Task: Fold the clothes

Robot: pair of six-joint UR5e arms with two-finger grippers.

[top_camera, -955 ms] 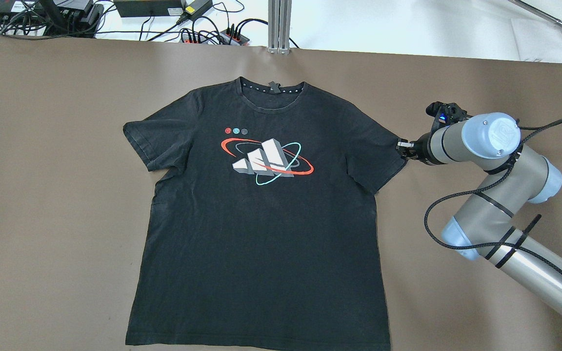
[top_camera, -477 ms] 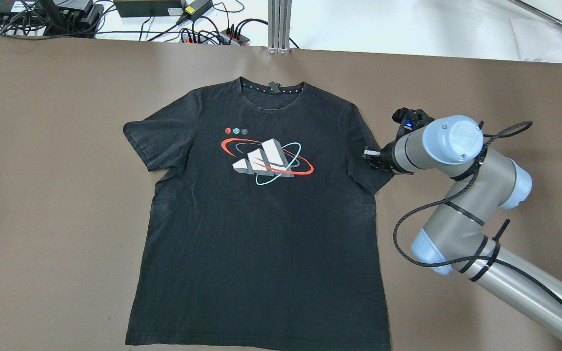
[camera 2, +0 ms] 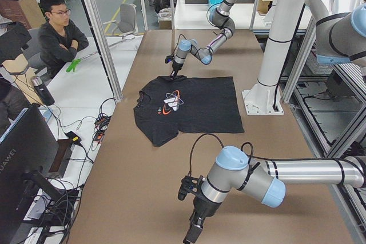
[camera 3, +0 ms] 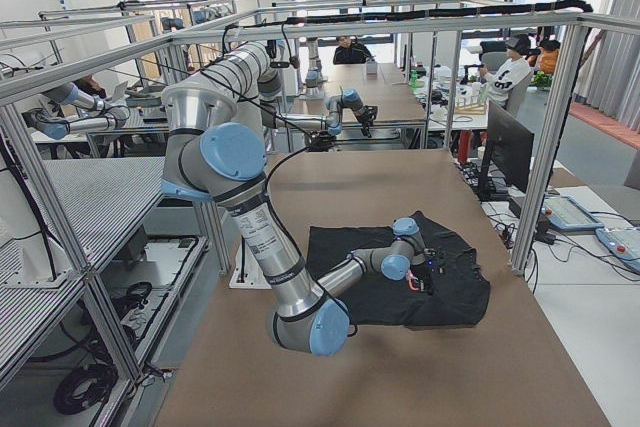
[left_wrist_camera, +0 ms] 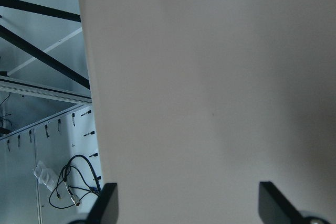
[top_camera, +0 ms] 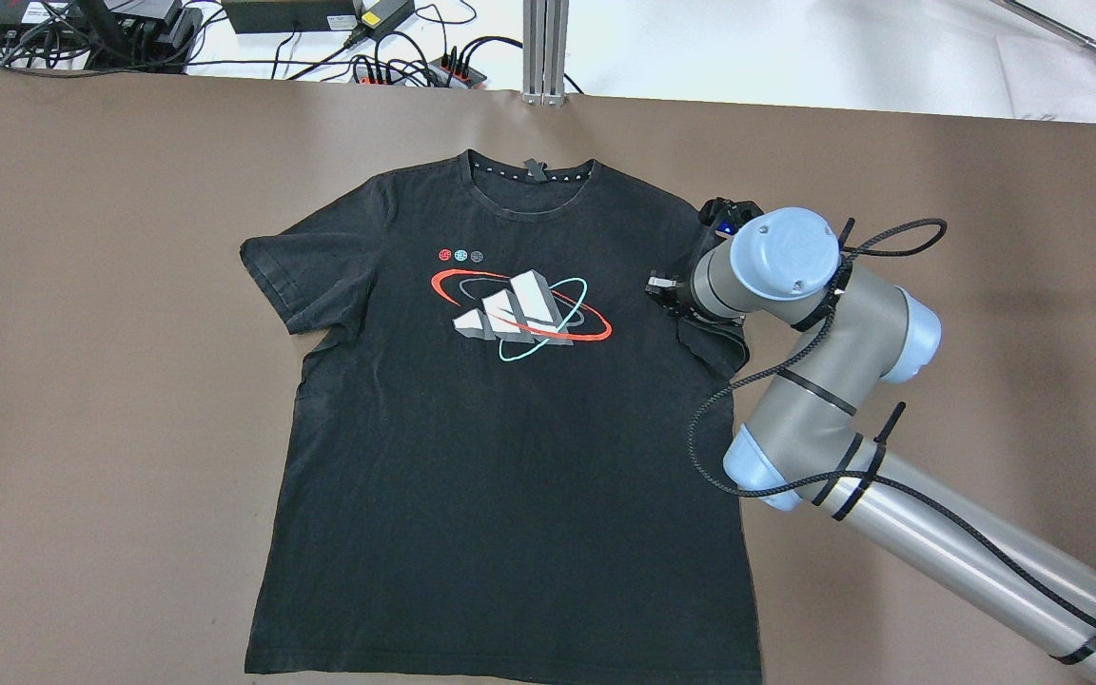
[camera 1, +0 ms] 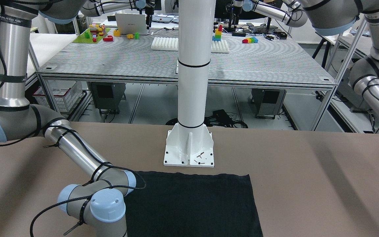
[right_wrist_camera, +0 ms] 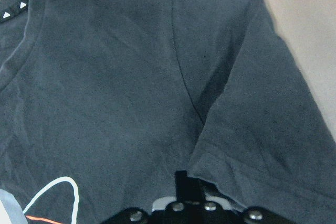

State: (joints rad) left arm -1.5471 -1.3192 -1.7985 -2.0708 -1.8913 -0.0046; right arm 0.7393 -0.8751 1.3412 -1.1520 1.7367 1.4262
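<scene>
The right gripper (top_camera: 659, 285) has slid from the sleeve's outer edge in over the black T-shirt (top_camera: 510, 476). The sleeve (top_camera: 712, 344) has come with it and is folded over on itself. The gripper is pinched tight on the sleeve's hem, and the right wrist view shows the soft cloth just ahead of its two shut fingers.

The shirt is thin and not shiny. It lies flat on the brown table (top_camera: 82, 381), with a red, white and blue-green picture (top_camera: 521, 309) on the chest. Up close, the dots on the neck band are tiny white triangles (right_wrist_camera: 22, 6). The front view shows only the plain bottom part, near the white post (camera 1: 192, 65).

The left gripper (left_wrist_camera: 191, 205) hangs over bare table with its fingers wide apart. The left side view shows it well away from the shirt.
</scene>
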